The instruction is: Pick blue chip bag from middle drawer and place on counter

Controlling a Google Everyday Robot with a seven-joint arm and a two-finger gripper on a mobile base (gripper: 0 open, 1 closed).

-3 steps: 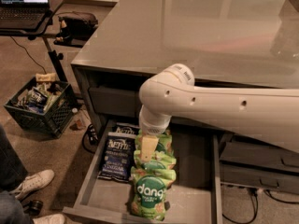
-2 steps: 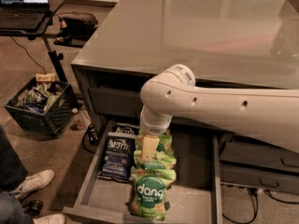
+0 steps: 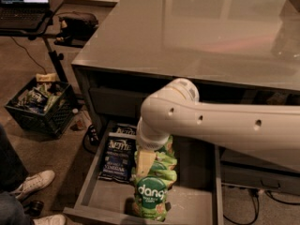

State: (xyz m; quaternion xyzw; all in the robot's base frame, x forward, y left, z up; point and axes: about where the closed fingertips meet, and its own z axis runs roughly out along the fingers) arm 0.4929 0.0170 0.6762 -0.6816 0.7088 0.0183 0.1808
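Note:
The blue chip bag [image 3: 117, 156], navy with white lettering, lies flat in the left part of the open middle drawer [image 3: 197, 201]. A second navy Kettle bag [image 3: 125, 129] lies just behind it. My gripper [image 3: 145, 162] hangs from the white arm down into the drawer, just right of the blue bag and against the green dang bags [image 3: 152, 197]. The arm and the green bags hide part of the gripper. The glossy grey counter [image 3: 197, 32] spans the top of the cabinet above the drawer.
A black crate [image 3: 40, 108] of snack bags stands on the floor to the left. A laptop stand [image 3: 28, 20] is at the top left. A person's white shoes [image 3: 33, 184] are at the lower left. Cables lie by the drawer's left side.
The arm has shifted slightly in the drawer. The bags have not moved.

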